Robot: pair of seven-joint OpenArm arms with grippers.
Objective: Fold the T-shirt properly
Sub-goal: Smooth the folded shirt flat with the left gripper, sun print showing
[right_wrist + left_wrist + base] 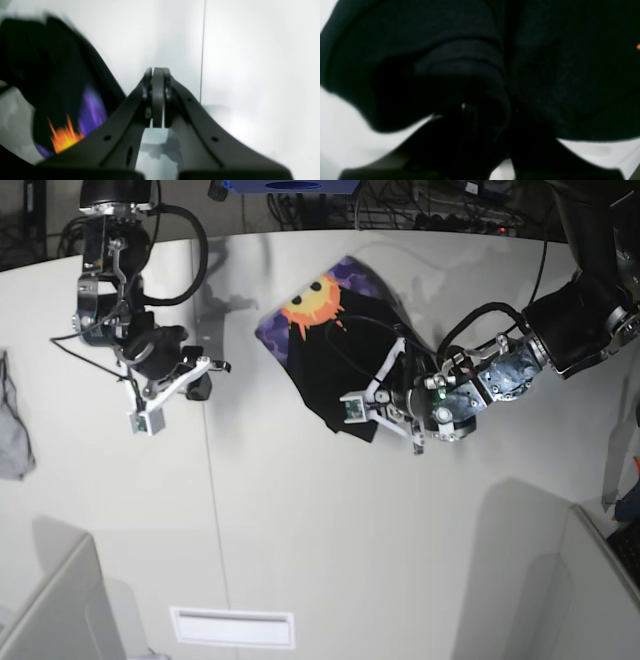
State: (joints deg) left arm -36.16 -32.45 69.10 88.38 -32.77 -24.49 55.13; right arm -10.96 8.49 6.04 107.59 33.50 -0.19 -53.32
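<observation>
White surface (330, 560) fills my view, and the T-shirt (335, 350) lies bunched near its far middle, sun print up, partly doubled over, so I reckon folding is underway. My left gripper (375, 408) sits low at the shirt's near edge, jaws pinched almost together on black fabric, likely to drag that hem. Right gripper (157, 100) hangs apart, jaws pressed together, holding nothing. No readable writing anywhere

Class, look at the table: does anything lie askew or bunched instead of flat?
Yes. The T-shirt lies crumpled and slanted, sun print showing, its lower edge bunched where the left gripper is shut on it. A grey cloth hangs at the table's edge.
</observation>
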